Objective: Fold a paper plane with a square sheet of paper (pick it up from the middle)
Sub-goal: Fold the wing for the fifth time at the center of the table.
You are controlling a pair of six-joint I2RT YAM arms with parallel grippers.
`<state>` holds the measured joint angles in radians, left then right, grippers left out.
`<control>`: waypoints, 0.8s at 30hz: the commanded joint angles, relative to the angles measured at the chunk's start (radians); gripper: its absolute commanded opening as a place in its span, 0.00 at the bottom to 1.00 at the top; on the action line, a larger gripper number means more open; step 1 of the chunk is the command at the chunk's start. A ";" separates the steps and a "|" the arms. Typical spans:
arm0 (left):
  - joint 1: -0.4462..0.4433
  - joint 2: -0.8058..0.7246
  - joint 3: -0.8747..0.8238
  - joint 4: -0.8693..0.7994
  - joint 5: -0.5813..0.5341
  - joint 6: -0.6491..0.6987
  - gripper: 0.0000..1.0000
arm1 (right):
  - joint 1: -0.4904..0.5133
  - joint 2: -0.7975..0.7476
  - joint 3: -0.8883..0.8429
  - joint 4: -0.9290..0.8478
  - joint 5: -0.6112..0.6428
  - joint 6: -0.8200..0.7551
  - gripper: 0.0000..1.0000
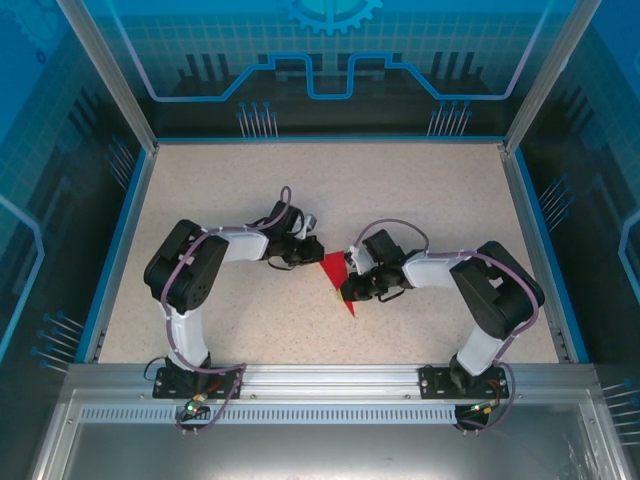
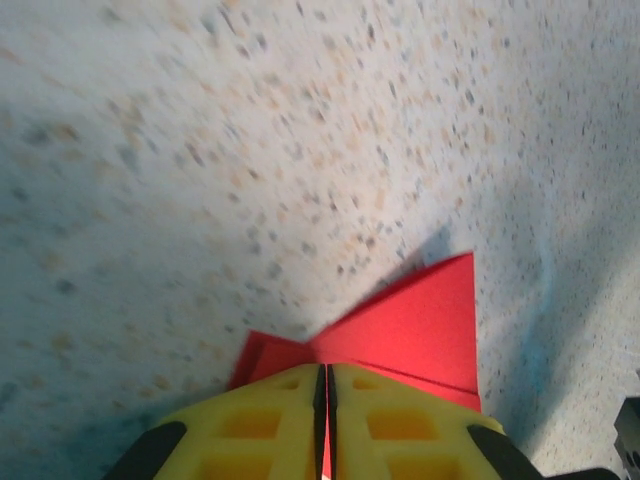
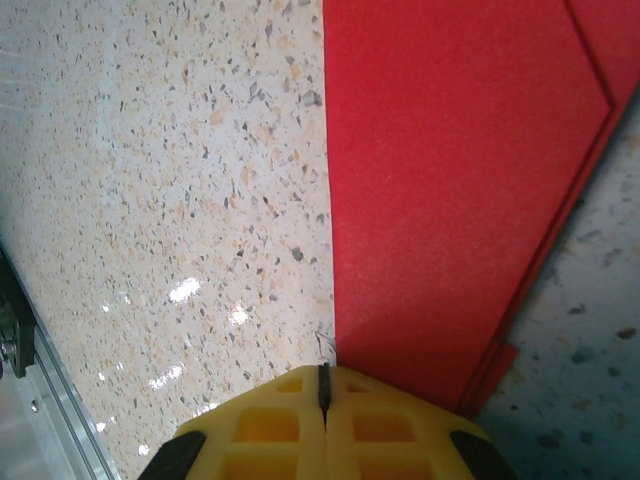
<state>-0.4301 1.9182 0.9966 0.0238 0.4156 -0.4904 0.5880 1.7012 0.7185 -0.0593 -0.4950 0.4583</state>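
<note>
Paper: the thin bright red paper sheet (image 1: pixel 336 270) is sitting about mid-table, right between the two claws. From above it's not reading as a square; it's showing as a narrow wedge with its point aiming at the near edge.
Folds: in the right wrist view the paper (image 3: pixel 450 180) is showing one long straight edge on the left. Along the right it's showing stacked layers with a slanted flap, so I'm guessing several creases are in already.
Lift: in the left wrist view a bigger flap (image 2: pixel 410 320) is sticking up on the right and a smaller one on the left, so that end isn't lying totally flat.
Left claw: the left gripper (image 1: pixel 312 250) is sitting at the far-left side of the paper. Its yellow fingers (image 2: pixel 390 420) are squeezing nearly together with a sliver of red in the seam, so I'm reading that as not quite pinching the paper yet.
Right claw: the right gripper (image 1: pixel 348 288) is sitting at the near-right side with its jaws fully together. The paper's straight edge is running right into the seam, and honestly I can't tell if it's nipping that edge or just pressing on it.
Progress: I'm calling it somewhere past halfway, since the nose shape is there.
Left to do: probably the wing folds and tidying the centre ridge. It isn't looking like a slim finished dart yet.
Surroundings: everything is resting on a speckled beige tabletop (image 1: pixel 420 200), with a silver metal rail (image 1: pixel 330 378) running along the near edge.
</note>
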 commanded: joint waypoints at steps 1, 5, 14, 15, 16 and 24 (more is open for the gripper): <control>0.059 0.029 0.031 -0.020 -0.108 0.022 0.14 | -0.009 0.023 -0.057 -0.217 0.042 -0.009 0.04; 0.070 -0.020 0.051 -0.048 -0.101 0.008 0.17 | -0.010 0.020 -0.053 -0.214 0.037 -0.002 0.04; -0.035 -0.292 -0.088 -0.008 -0.084 -0.068 0.18 | -0.011 0.020 -0.045 -0.208 0.021 0.008 0.04; -0.056 -0.304 -0.103 0.003 -0.084 -0.077 0.17 | -0.011 0.020 -0.045 -0.209 0.020 0.008 0.04; -0.080 -0.312 -0.122 0.015 -0.086 -0.087 0.17 | -0.010 0.020 -0.045 -0.208 0.019 0.011 0.04; -0.230 -0.219 -0.158 0.117 -0.113 -0.191 0.10 | -0.012 0.024 -0.038 -0.209 0.019 0.019 0.02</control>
<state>-0.6369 1.6554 0.8528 0.0910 0.3256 -0.6285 0.5831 1.6943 0.7177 -0.1188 -0.5270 0.4709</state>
